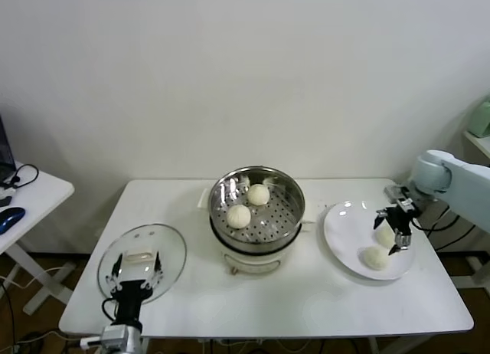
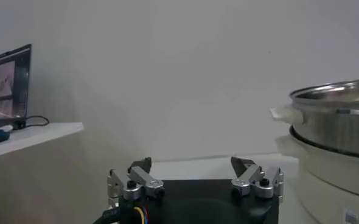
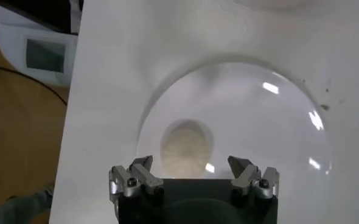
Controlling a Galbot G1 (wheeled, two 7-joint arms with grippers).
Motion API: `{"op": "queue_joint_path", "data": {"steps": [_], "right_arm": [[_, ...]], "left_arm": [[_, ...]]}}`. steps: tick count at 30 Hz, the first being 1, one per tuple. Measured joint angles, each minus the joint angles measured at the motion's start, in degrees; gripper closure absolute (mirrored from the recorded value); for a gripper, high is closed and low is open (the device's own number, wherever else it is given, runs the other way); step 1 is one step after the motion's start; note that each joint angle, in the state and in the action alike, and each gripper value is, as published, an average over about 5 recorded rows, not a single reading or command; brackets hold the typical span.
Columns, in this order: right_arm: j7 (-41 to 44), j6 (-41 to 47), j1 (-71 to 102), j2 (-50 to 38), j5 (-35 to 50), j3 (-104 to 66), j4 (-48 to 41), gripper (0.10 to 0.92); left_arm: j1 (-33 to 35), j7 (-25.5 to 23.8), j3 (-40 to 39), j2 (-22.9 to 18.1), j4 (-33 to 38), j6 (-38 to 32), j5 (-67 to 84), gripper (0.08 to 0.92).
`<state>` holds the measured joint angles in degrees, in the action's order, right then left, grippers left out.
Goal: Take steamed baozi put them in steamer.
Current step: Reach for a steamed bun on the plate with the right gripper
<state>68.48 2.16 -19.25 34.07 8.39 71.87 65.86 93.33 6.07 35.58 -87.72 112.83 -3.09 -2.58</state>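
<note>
The steamer (image 1: 285, 230) stands mid-table with two steamed baozi (image 1: 259, 194) (image 1: 239, 215) on its perforated floor. Two more baozi lie on the white plate (image 1: 344, 224) to the right, one (image 1: 375, 257) near its front and one (image 1: 383, 237) farther back. My right gripper (image 1: 390, 231) hangs open just above that farther bun, a finger on either side and not touching it. The right wrist view shows the front baozi on the plate (image 3: 258, 122) ahead of the open right gripper (image 3: 190, 163). My left gripper (image 1: 135, 280) (image 2: 191, 163) rests open and empty at the front left.
A round glass lid (image 1: 164, 250) lies flat at the table's front left, under the left gripper. The steamer's wall (image 2: 338, 122) rises close by in the left wrist view. A side table (image 1: 38, 197) with a mouse and cables stands off to the left.
</note>
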Motion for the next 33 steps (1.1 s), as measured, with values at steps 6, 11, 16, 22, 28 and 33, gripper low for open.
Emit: {"op": "queue_joint_path", "data": {"steps": [6, 11, 16, 22, 28, 33], "right_arm": [[-0.61, -0.45, 4.67, 0.71, -2.72, -4.0, -1.88, 0.203], [-0.87, -1.06, 7.84, 1.87, -4.9, -6.69, -3.53, 0.203], [-1.19, -1.71, 10.51, 2.98, -7.07, -8.85, -4.68, 0.203], [-1.42, -2.28, 12.81, 4.01, -9.33, -10.73, -5.75, 0.203], [-1.55, -2.8, 14.08, 4.74, -11.07, -12.3, -6.66, 0.203], [-1.64, -2.87, 14.88, 5.15, -12.01, -13.15, -7.07, 0.206]], "left_arm": [[0.43, 0.0, 0.32, 0.11, -0.17, -0.33, -0.08, 0.177], [0.92, 0.0, 0.7, 0.17, -0.24, -0.64, -0.09, 0.177], [1.28, -0.06, 0.83, 0.16, -0.61, -0.91, -0.1, 0.177], [1.33, -0.13, 0.71, 0.05, -0.82, -0.94, -0.29, 0.177], [1.31, -0.13, 0.68, 0.06, -1.1, -1.0, -0.41, 0.177], [1.29, -0.12, 0.57, 0.05, -1.28, -1.07, -0.47, 0.177]]}}
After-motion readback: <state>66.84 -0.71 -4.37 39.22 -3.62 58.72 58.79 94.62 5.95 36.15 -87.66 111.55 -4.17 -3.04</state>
